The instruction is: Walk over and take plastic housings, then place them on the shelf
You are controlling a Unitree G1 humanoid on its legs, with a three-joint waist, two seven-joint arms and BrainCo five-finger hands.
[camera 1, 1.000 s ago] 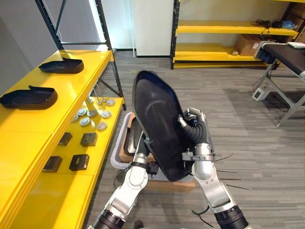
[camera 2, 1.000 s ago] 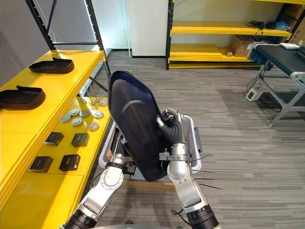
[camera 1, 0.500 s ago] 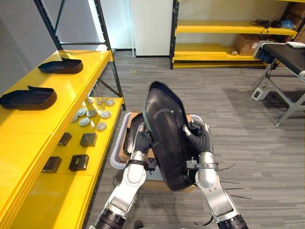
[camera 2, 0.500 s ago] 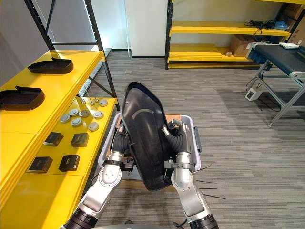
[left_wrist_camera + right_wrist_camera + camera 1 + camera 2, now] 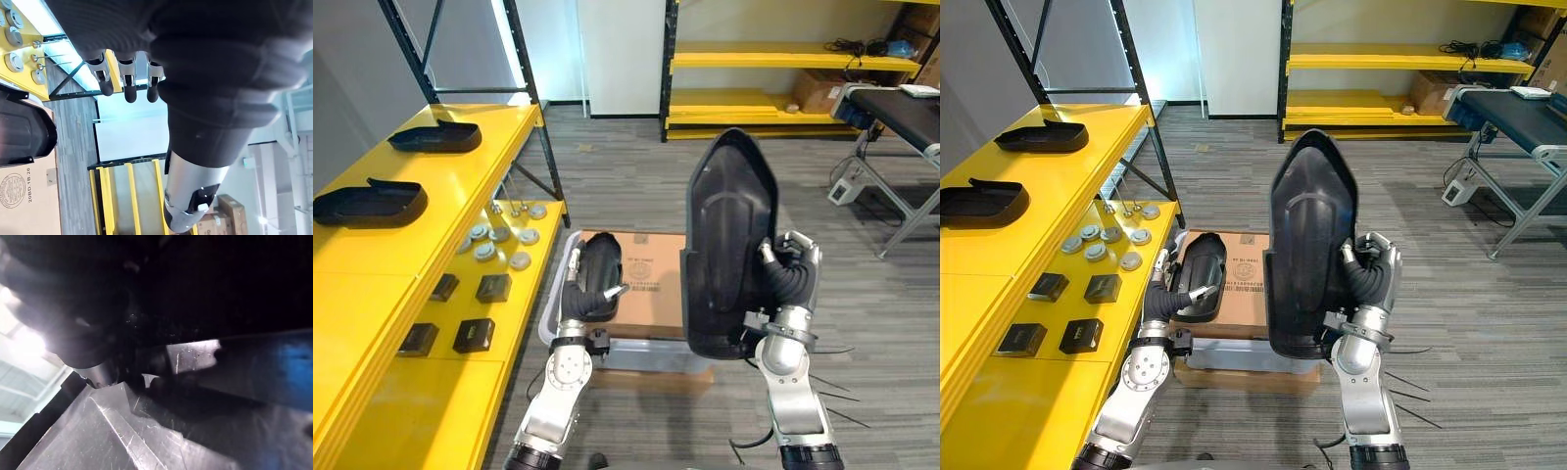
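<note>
My right hand (image 5: 790, 279) is shut on the edge of a large black plastic housing (image 5: 728, 240) and holds it upright in front of me, above a grey bin (image 5: 636, 354). A second black housing (image 5: 1197, 272) lies in that bin on a cardboard box (image 5: 648, 277). Over it hovers my left hand (image 5: 1167, 302), its fingers (image 5: 125, 81) straight and empty. On the yellow shelf (image 5: 470, 191) at my left lie two more black housings, one near (image 5: 367, 203) and one far (image 5: 435, 135).
Small round parts (image 5: 499, 245) and black boxes (image 5: 475, 333) sit on the lower yellow shelf level. A black upright of the rack (image 5: 538, 127) stands by the bin. Far yellow shelving (image 5: 783, 88) and a table (image 5: 901, 113) stand across the grey floor.
My left hand let go of the housing and opened, moving sideways over the bin. The right hand alone swung the housing to the right and stood it upright.
</note>
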